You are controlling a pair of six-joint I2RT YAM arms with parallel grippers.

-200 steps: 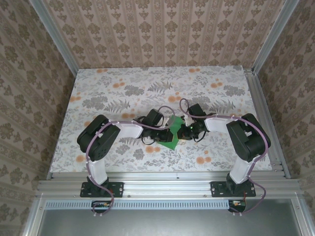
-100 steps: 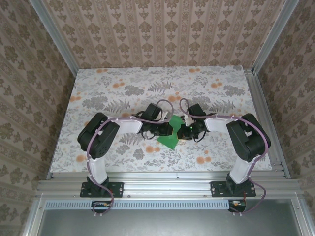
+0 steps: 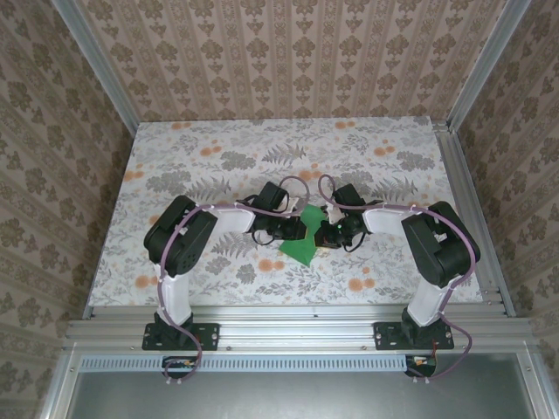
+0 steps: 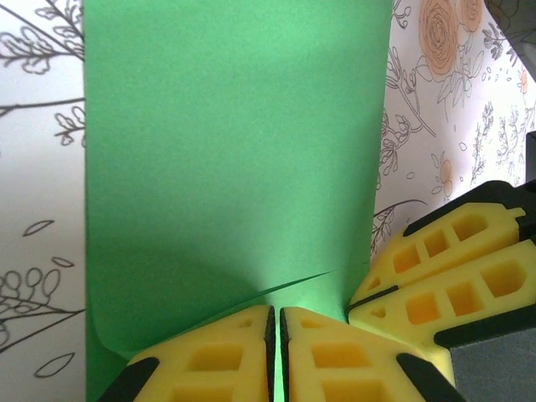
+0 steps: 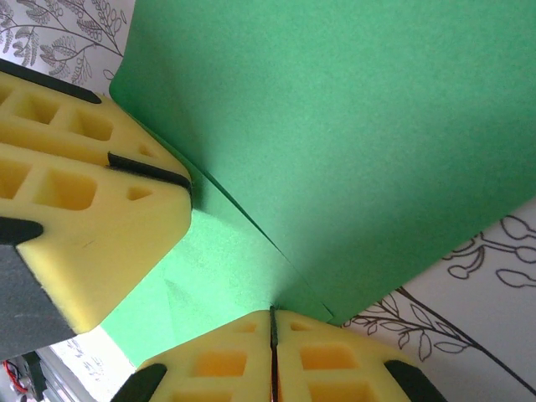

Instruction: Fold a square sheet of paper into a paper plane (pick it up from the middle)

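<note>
- On my overhead feed the left arm (image 3: 183, 244) bends in from its base and reaches right over the floral tabletop (image 3: 175, 166), ending at the left pincer (image 3: 291, 230).
- The left pincer's own camera shows its yellow pads (image 4: 209, 364) pressed together with only a thin green line in the seam. I read that as clamped on the green sheet (image 4: 234, 167) (the pinch sits at the sheet's edge, right under the lens).
- Ahead of the left pincer the sheet runs away broad and smooth. A shallow raised fold edge slants across it just in front of the fingertips.
- Immediately right of the left pincer, almost touching it, is the right pincer (image 4: 362, 300), which meets the same edge of the sheet.
- From above, the sheet sits between the two pincers and hangs out toward the near side of both. I cannot tell whether it rests on the tabletop or is lifted off it.
- On the right pincer's camera its own jaws meet with no gap, gripping the sheet where an upper layer crosses a paler lower one. The sheet spreads away ahead and to the right of that pinch.
- The right arm (image 3: 437, 244) folds in from the right.
</note>
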